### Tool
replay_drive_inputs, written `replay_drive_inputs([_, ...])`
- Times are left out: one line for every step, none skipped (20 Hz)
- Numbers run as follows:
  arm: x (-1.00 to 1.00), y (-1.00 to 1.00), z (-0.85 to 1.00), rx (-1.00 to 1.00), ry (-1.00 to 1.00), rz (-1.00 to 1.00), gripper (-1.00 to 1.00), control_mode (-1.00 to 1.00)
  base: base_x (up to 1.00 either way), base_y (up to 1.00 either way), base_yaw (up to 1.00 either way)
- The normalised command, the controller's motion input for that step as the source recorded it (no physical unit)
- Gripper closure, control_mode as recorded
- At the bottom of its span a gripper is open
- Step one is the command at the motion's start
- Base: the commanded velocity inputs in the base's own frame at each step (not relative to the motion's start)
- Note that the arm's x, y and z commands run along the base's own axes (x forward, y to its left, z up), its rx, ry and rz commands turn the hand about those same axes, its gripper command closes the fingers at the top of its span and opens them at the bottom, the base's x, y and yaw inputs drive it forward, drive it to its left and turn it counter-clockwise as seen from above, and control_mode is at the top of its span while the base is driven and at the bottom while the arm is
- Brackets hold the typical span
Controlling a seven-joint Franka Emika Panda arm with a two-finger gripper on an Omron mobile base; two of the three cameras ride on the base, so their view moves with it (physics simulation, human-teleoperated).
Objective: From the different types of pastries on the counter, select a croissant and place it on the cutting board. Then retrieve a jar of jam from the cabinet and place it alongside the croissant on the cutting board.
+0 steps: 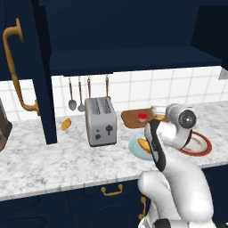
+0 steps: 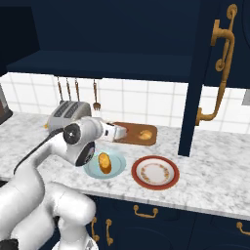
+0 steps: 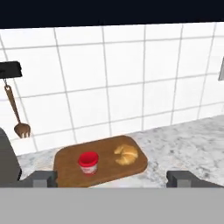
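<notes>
Gripper [image 3: 112, 178]: jaws spread wide, holding nothing, clear of the cutting board [image 3: 70, 157]. On the board: one croissant [image 3: 126, 155], one red-lidded jam jar [image 3: 89, 162] at its 9 o'clock, apart.

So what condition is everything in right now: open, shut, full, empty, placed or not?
End effector: open, holding nothing.
Croissant: lying on the cutting board.
Jam jar: upright on the board, red lid on, beside the croissant, apart.
Cutting board: flat on the counter.
Cabinet door: swung open.
Light-blue plate: holds an orange pastry.
Red-rimmed plate: empty.
Toaster: slots empty.
</notes>
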Motion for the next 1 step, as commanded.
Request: replay_drive_inputs([-0.94,0.15,0.59,0.01,0.24,-0.05,-1.0,-1.0,0.0,0.0,0.0])
